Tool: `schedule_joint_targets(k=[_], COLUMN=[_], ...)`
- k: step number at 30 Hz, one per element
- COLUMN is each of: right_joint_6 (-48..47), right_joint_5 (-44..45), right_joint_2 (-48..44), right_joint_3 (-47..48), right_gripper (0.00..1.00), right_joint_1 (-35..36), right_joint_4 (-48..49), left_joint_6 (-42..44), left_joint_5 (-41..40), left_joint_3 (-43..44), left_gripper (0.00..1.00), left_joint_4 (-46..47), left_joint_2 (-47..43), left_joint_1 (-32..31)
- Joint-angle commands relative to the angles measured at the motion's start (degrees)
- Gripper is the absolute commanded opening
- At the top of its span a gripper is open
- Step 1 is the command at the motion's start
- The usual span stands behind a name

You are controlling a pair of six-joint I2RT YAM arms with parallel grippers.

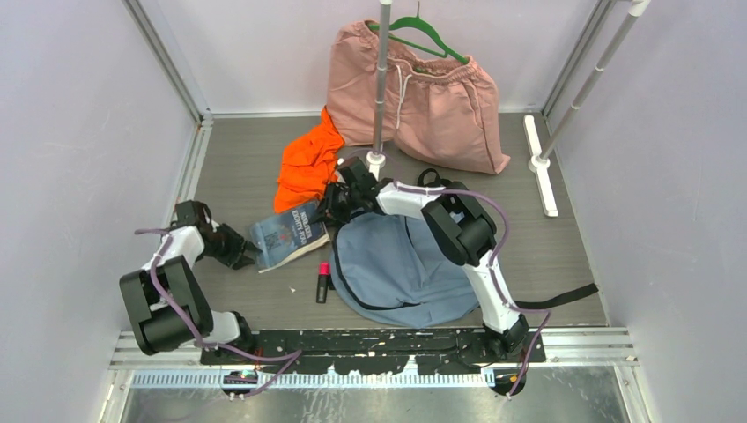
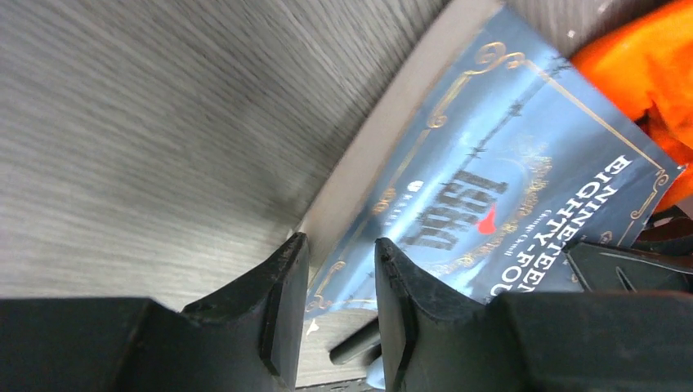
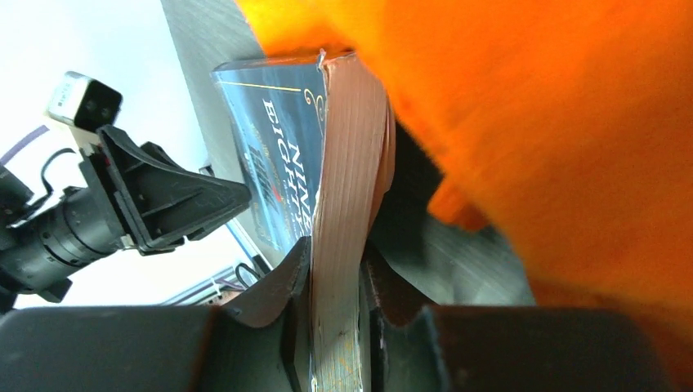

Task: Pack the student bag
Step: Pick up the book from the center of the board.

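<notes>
**Right gripper**: black two-finger tool, clamped on the page block of a paperback book with a blue-grey cover. The right wrist view shows the page edges pinched between both fingers. In the top view the arm's own body hides the contact. The white title lettering is cut off, so only parts of words can be read.

**Left gripper**: the jaws stand apart with a moderate gap. A corner of the same book lies in that gap. Whether either finger touches the cover cannot be told. A dark rod-like shape sits low between the fingers: the dark end of the pink-capped stick.

**Grey wood-grain table top**: it bears the book and is blurred in the left wrist view.

**Crumpled orange garment**: it lies just behind the book. In the right wrist view it is an unfocused mass filling the right side.

**Small pink-capped black stick**: it lies between the book and the bag and shows in the top view, its dark end also in the left wrist view.

**Soft grey-blue fabric backpack**: it lies flat on the table just right of the book. The right arm crosses over it and hides part of it. A black strap trails off to its right. The left wrist view shows only a sliver of it.

**Pink drawstring shorts**: they hang on a green hanger at the back, well apart from the bag. A grey upright pole partly screens them.
</notes>
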Motion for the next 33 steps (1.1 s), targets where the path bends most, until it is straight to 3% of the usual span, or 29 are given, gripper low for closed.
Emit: schedule_joint_targets(k=[1,6,13,17,20,25,29,33], right_joint_6=[-3.7,-7.8,-4.1,-3.8,-2.2,1.6,5.9,9.1], right_joint_5=[-5.4,-3.0,-3.6,-5.4,-7.2,-10.5,-14.1,-16.0], right_joint_2=[-8.7,-14.1,-21.3,-23.9,-25.1,-28.1,-29.2,-30.4], right_joint_3=[2.5,3.6,-0.9,-3.8,-6.0,-8.6,-9.3,-10.4], right_gripper=[0.01,0.01,0.01,0.01,0.01,0.01,0.01,0.01], right_joint_1=[2.6,2.1,-2.5,-5.8,-7.5,-9.4,-9.9,-9.8], right_joint_4=[-1.0,-5.1,0.0,1.9,6.0,10.6,15.0,19.4], left_joint_6=[2.5,4.7,5.0,-0.4,-4.8,-6.7,-14.9,-17.2], left_joint_5=[2.3,3.5,15.1,22.1,24.8,29.5,33.6,35.8], left_joint_3=[6.4,11.5,13.2,8.9,5.2,1.4,-4.9,-6.7], left_gripper=[0.37,0.39,0.51,0.76,0.84,0.87,0.89,0.89], left_joint_4=[-6.0,-9.5,-7.8,3.1,10.7,17.8,35.8,38.5], left_joint_2=[-6.9,-10.8,-12.1,-17.1,-20.2,-21.9,-20.8,-16.8], left_joint_1=[-0.5,-0.6,-0.6,-0.7,-0.6,-0.7,-0.8,-1.3])
